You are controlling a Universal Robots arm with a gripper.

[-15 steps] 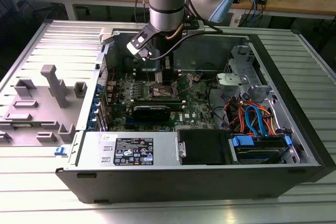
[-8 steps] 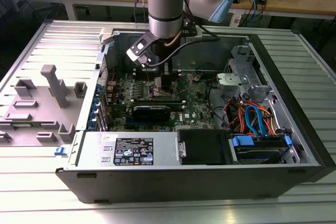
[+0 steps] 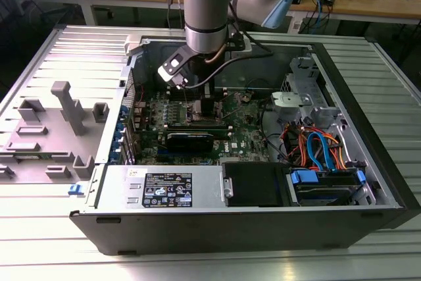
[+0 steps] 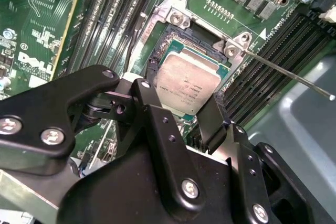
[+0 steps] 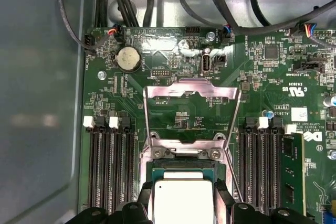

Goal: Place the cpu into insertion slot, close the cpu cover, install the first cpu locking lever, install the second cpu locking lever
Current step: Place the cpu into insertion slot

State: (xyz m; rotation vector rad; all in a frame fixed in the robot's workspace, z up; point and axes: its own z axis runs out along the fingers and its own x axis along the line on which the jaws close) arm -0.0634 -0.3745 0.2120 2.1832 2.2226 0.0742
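One cpu [image 5: 184, 203], gripped by the hand [image 5: 184, 190], is just above the insertion slot [image 4: 173, 38], cpu cover [image 5: 191, 90] raised.

Power supply label [image 3: 168, 189]: black sticker on the silver housing, with rows of white print and approval marks, too small to read.
Motherboard [image 5: 252, 77]: a white silkscreened logo [image 5: 314, 136] and approval marks [image 5: 294, 88] near one edge. Component codes across the green board are too fine to make out.
White sticker [image 5: 299, 114]: on the motherboard beside the logo, print illegible.
Cpu [image 4: 189, 85]: faint engraved lines on the grey metal face, not legible.
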